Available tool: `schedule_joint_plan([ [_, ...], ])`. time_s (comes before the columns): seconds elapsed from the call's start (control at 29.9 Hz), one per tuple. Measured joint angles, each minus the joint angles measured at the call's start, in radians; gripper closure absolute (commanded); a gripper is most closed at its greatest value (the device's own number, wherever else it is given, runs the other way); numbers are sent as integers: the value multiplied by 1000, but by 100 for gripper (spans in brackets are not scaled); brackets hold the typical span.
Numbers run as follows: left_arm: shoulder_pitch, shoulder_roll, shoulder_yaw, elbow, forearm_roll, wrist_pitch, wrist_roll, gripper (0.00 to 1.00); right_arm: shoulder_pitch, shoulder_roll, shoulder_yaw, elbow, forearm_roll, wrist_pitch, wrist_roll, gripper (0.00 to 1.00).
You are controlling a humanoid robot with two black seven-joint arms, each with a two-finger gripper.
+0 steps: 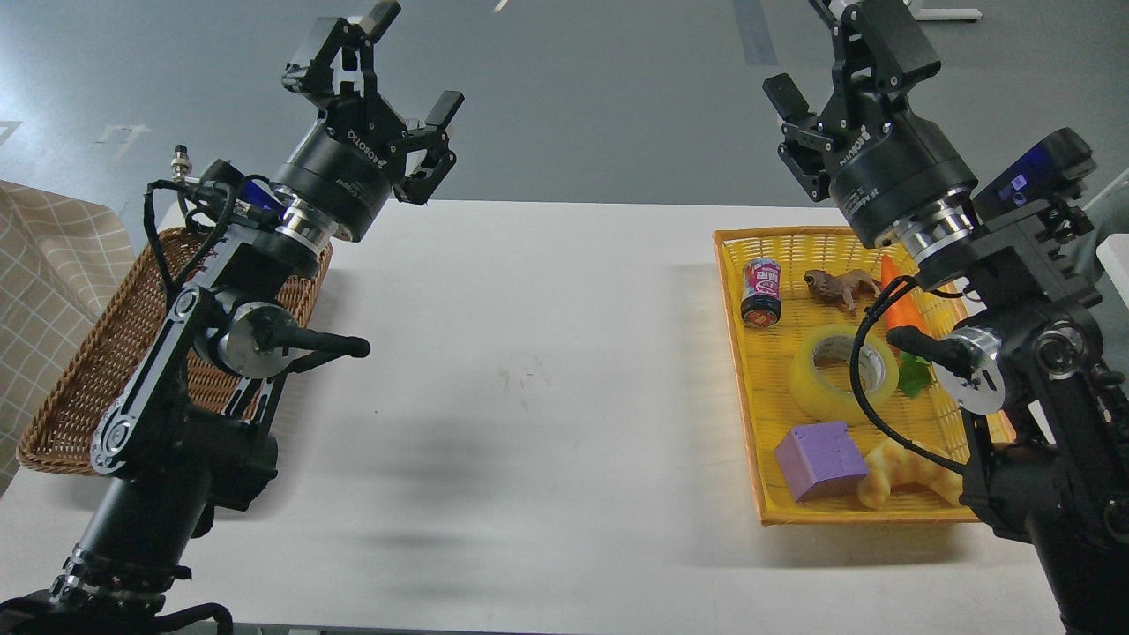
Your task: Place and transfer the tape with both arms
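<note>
The roll of translucent yellow tape (pixel 838 375) lies flat in the yellow basket (pixel 746 388) on the right side of the table, partly crossed by my right arm's black cable. My right gripper (pixel 838 53) is open and empty, raised high above the basket's far end, well above the tape. My left gripper (pixel 410 66) is open and empty, raised above the far left of the table, near the brown wicker basket (pixel 79 388).
In the yellow basket lie a purple cube (pixel 820 459), a croissant (pixel 908 472), a small can (pixel 761 291), a brown toy animal (pixel 838 287) and a carrot (pixel 900 309). The white table (pixel 529 379) spans between the baskets. A checked cloth (pixel 44 282) hangs at far left.
</note>
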Motion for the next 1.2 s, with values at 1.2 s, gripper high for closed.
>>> schedule_joint_plan([
  [1.2, -10, -1, 6, 11, -28, 7, -12, 2, 18, -119, -11, 5, -8, 2, -10, 2],
])
